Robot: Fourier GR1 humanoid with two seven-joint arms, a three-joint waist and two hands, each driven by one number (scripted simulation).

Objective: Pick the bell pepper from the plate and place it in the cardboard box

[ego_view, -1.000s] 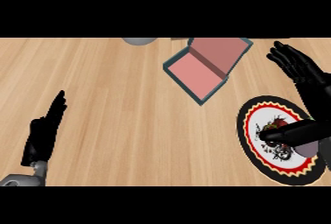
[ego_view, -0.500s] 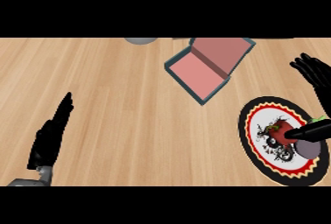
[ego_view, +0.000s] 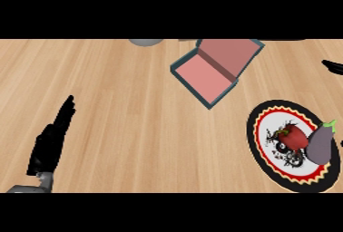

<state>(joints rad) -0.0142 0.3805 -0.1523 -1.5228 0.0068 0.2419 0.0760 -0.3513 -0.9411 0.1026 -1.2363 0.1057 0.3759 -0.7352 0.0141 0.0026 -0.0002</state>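
Note:
The red bell pepper (ego_view: 293,136) lies on the round plate (ego_view: 258,132) with a black, red and yellow rim, at the lower right of the wooden counter. The open cardboard box (ego_view: 203,78), pink inside with a dark teal rim, sits up and left of the plate, its flap (ego_view: 229,53) raised at the back. Only a black tip of my right hand (ego_view: 332,66) shows at the right edge, well above the plate and apart from the pepper. My left hand (ego_view: 50,142) rests open at the lower left, fingers pointing up, holding nothing.
A purple-grey eggplant (ego_view: 321,144) with a green stem lies on the plate's right side, touching the pepper. A grey rounded object (ego_view: 145,41) peeks in at the counter's top edge, left of the box.
My right arm has pulled back off the plate toward the right edge, uncovering the pepper and the eggplant. The left hand has barely shifted.

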